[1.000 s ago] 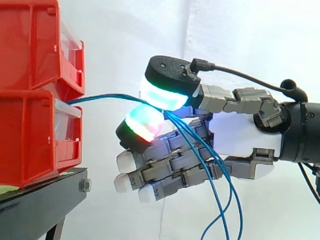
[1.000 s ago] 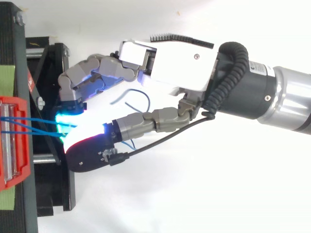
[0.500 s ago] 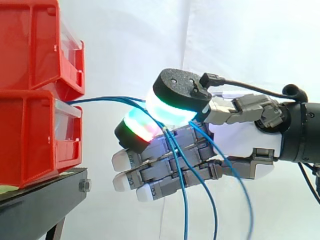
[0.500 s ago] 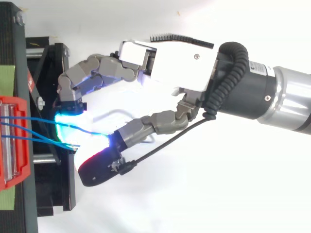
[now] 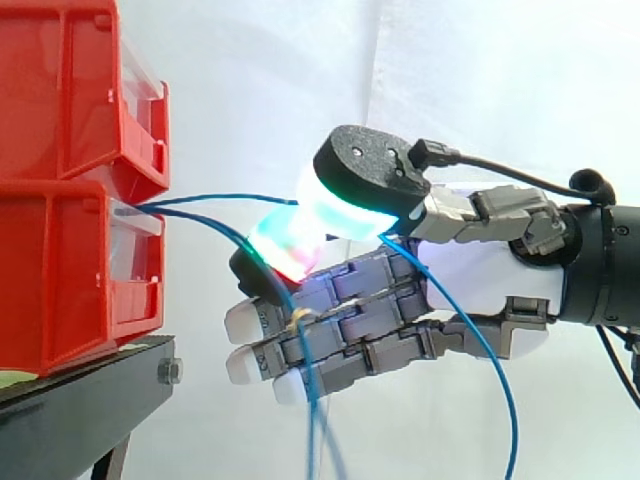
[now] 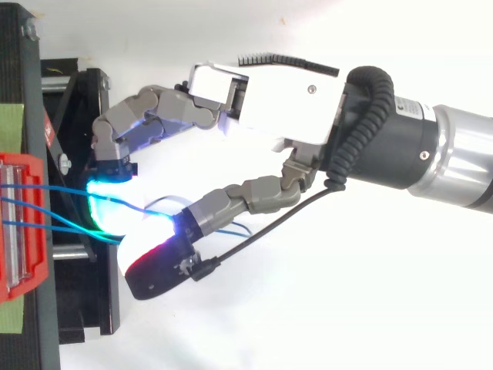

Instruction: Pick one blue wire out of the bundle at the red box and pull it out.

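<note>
I see the hand (image 5: 480,275) has reclosed, pinching one blue wire (image 5: 215,197) that runs from the red box (image 5: 60,270). The other wires (image 5: 213,225) have slipped free below, so pulling can start.

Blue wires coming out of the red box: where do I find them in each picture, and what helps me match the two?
Side view: the blue wires leave the red box at mid-left, run right to the hand, then hang down.
Top view: the blue wires start at the left edge, on the red box, and run right to the hand.
Shared landmark: the red box.
</note>
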